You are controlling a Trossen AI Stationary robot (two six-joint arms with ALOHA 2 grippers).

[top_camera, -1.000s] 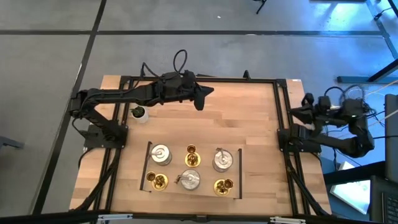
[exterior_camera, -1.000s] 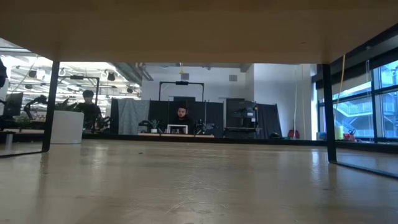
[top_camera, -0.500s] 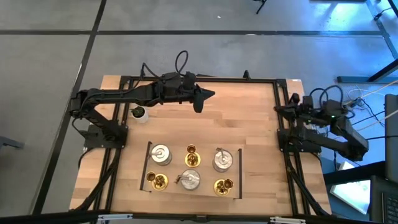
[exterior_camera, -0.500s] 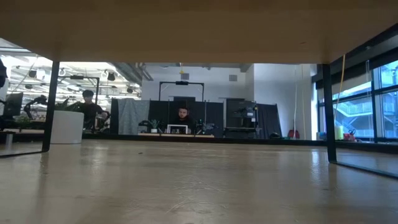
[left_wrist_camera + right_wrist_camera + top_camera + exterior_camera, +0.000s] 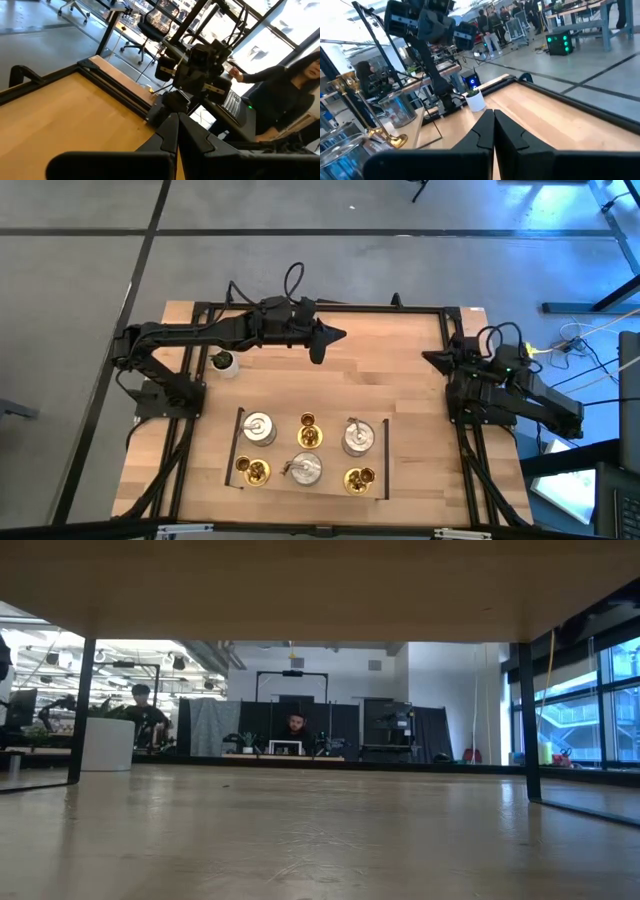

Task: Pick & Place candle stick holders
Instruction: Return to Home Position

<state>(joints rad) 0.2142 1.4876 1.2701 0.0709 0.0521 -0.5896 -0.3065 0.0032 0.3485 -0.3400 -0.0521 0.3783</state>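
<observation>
Six candle stick holders stand in two rows near the table's near edge. Three are squat silver-grey ones [image 5: 258,427] [image 5: 357,436] [image 5: 305,469]. Three are gold ones [image 5: 308,430] [image 5: 253,471] [image 5: 359,479]. My left gripper [image 5: 335,335] is shut and empty, above the far middle of the table, well clear of them. My right gripper [image 5: 430,358] is shut and empty at the table's right edge, pointing toward the left. The right wrist view shows a gold holder [image 5: 367,117] and a silver one [image 5: 397,107]. Both wrist views show shut fingertips: left [image 5: 177,131] and right [image 5: 493,125].
Two thin dark rails [image 5: 237,442] [image 5: 386,460] flank the holders. A small white pot with a plant [image 5: 224,362] stands at the far left by the left arm. Bare wood [image 5: 390,380] lies between the grippers and the holders. A person [image 5: 280,100] sits beyond the right edge.
My right arm has swung in from outside the table's right edge. Its gripper has moved toward the table's left and now reaches over the right edge, fingers pointing left. The holders have not moved.
</observation>
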